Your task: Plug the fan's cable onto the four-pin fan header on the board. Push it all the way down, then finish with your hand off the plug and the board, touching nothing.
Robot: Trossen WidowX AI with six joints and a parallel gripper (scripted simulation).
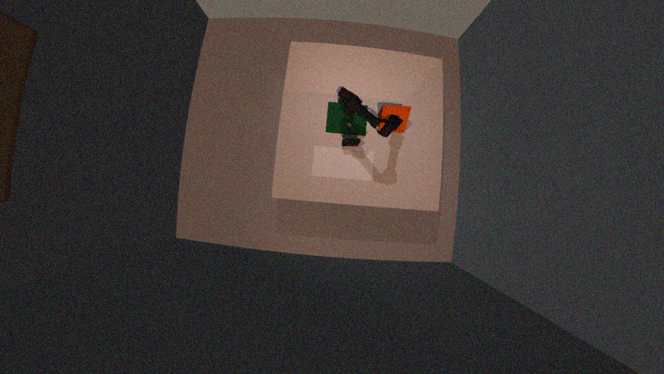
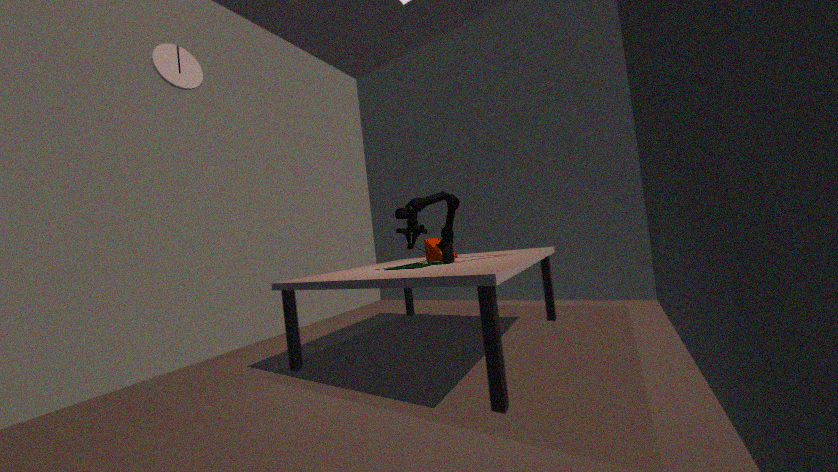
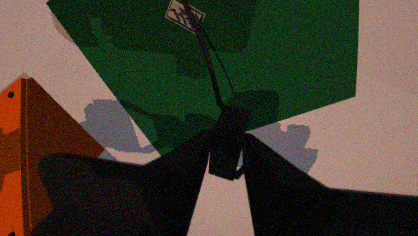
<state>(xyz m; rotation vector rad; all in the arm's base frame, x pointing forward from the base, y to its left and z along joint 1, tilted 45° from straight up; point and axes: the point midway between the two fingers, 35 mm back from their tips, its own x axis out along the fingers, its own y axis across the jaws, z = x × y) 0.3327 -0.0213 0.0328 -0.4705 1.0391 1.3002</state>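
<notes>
Plug point(image 3: 230, 142) pinched between fingertips of gripper point(image 1: 342, 90) point(image 2: 411, 246) point(image 3: 227, 137), raised over green board point(image 1: 335, 121) point(image 2: 405, 266) point(image 3: 300, 65); cable point(image 3: 209, 65) trailing off. Long axis roughly along the finger gap. Header can't be made out; alignment above it must likely be settled before lowering.

With twelve o'clock at the top edge of the top view, has the board point(image 1: 333, 123) point(image 2: 404, 267) point(image 3: 310, 65) on the table point(image 1: 325, 69) point(image 2: 469, 268), left of table centre at roughly eleven o'clock from it. Puts the box point(image 1: 405, 111) point(image 2: 432, 249) point(image 3: 60, 117) at three o'clock from the board, with a gap between. Sets the small block point(image 1: 350, 143) at six o'clock from the board, just beside its edge, and the rectangular patch point(image 1: 341, 162) farther out at six. In the exterior view, hangs the wall clock point(image 2: 177, 66) on the wall point(image 2: 175, 193), at ten o'clock from the table.With twelve o'clock at the top edge of the top view, has the board point(image 1: 333, 123) point(image 2: 404, 267) point(image 3: 310, 65) on the table point(image 1: 325, 69) point(image 2: 469, 268), slightly toward ten o'clock from the middle. Puts the box point(image 1: 405, 111) point(image 2: 432, 249) point(image 3: 60, 117) at three o'clock from the board, with a gap between. Sets the small block point(image 1: 350, 143) at six o'clock from the board, near its edge, and the rectangular patch point(image 1: 341, 162) farther out at six. In the exterior view, hangs the wall clock point(image 2: 177, 66) at ten o'clock from the table.
</notes>
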